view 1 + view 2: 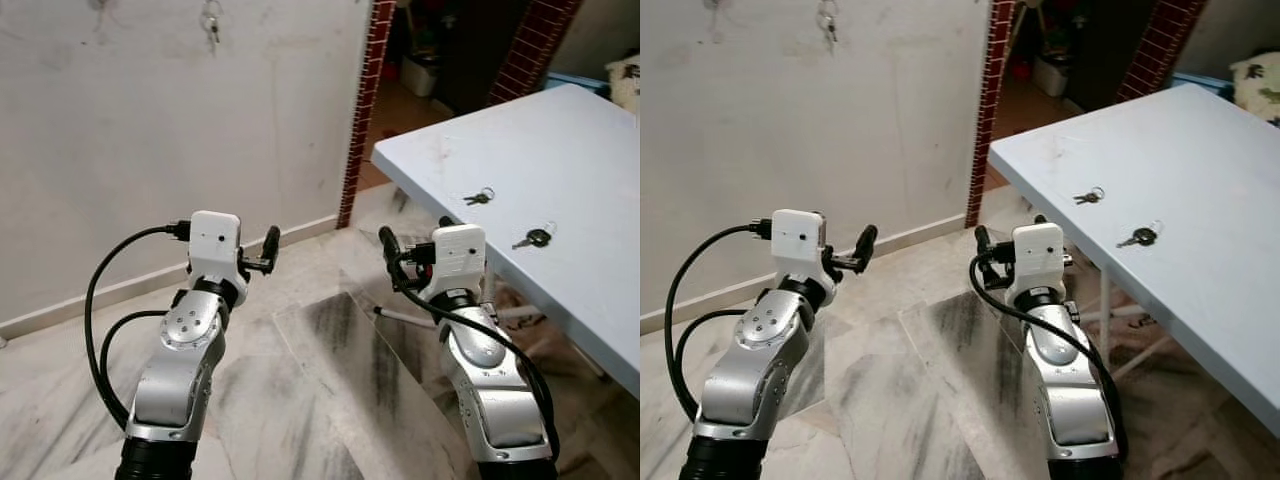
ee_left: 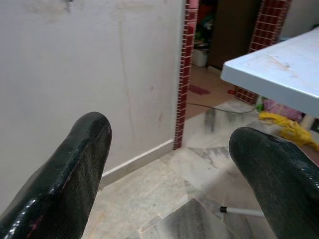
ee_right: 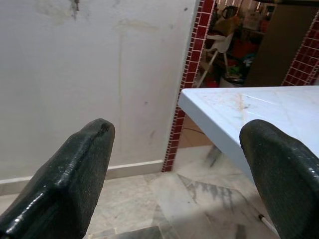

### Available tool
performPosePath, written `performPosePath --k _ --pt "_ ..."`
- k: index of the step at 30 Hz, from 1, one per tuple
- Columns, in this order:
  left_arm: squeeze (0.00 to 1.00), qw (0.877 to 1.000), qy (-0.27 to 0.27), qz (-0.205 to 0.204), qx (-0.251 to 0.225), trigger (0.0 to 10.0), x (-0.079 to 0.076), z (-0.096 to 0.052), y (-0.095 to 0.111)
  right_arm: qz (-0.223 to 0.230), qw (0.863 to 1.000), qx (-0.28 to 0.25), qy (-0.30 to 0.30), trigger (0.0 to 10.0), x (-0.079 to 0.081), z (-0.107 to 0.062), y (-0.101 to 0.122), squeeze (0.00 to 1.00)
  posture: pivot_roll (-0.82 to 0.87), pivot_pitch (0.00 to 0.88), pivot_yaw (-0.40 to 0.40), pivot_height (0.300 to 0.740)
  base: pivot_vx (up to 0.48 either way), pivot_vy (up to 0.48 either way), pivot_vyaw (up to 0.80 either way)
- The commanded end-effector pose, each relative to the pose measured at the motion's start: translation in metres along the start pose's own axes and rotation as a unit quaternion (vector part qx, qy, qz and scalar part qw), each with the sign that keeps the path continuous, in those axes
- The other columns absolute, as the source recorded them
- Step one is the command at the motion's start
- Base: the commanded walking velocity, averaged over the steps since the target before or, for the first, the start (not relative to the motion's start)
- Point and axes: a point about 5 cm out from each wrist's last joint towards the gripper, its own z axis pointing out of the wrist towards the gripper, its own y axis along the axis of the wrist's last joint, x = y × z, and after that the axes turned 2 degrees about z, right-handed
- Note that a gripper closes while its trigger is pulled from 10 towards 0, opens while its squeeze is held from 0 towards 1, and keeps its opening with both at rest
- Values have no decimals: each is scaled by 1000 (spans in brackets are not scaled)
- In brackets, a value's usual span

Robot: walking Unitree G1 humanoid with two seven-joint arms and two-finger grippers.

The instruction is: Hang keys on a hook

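The hook (image 1: 212, 8) holding the hung keys (image 1: 212, 28) is too small to tell.

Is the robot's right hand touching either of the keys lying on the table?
Apart. In the left eye view the right hand hangs off the table's edge, open and empty, with bare tabletop between it and both keys.

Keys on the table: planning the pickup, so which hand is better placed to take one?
Right hand: it hangs open beside the table, nearer both keys. Left hand is toward the wall.
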Motion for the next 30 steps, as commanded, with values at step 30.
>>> performPosePath --k 30 --pt "0 1000 -7 -13 13 10000 3 -1 -5 -6 1000 4 -10 10000 -3 -2 -2 0 171 24 -59 740 0 -305 0"
